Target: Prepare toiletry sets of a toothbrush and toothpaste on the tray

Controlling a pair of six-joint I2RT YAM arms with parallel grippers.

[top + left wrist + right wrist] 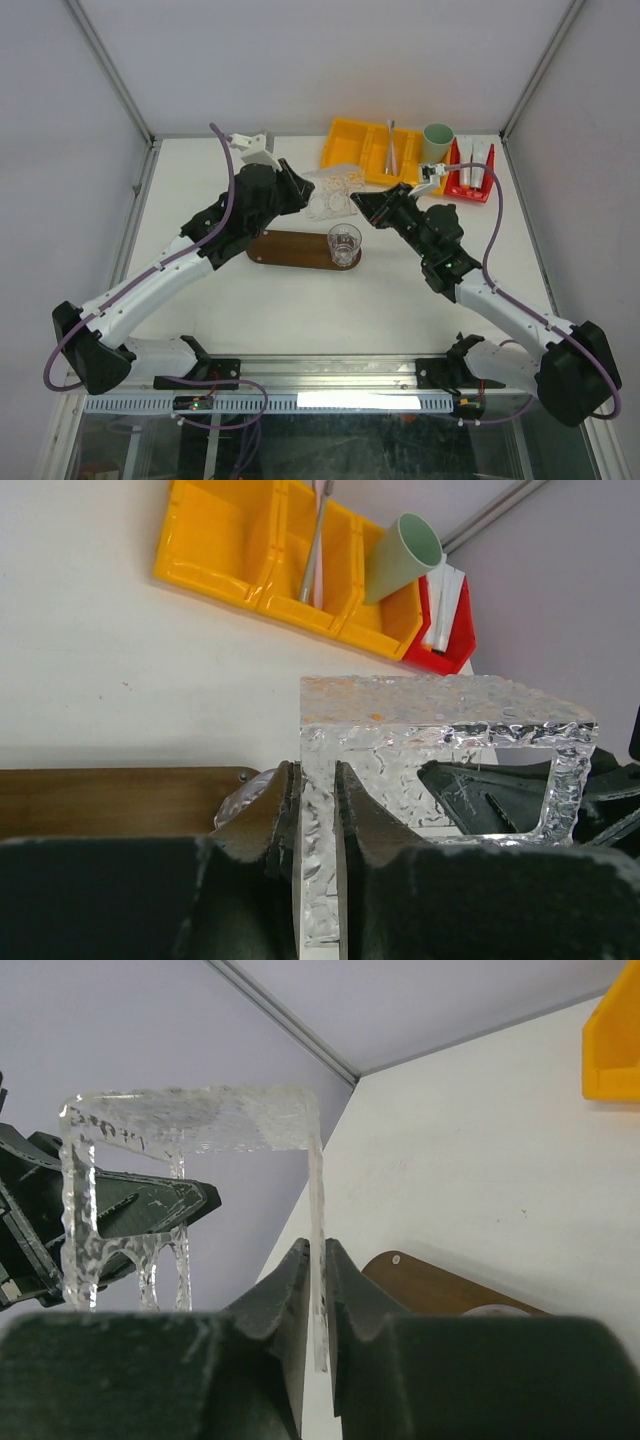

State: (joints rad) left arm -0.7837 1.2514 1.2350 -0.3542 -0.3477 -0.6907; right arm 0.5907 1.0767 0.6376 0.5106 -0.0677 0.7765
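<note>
left gripper [318, 780] clamped on one wall of clear rack [440, 715] | right gripper [316, 1258] pinched its other wall | rack's lower edge visible between grippers | tray [110, 800] left of left gripper, cut off

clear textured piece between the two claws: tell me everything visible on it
The clear rack is see-through, pebble-textured plastic: a flat top, down-turned side walls with cut-out openings, round holes visible from above. It is upright just beyond the tray, one wall pinched by the left claw, the opposite wall by the right claw.

The clear plastic rack [440, 715] is glinting, pebbled (almost icy). The tray [110, 800] is showing smooth, matt wood.
</note>
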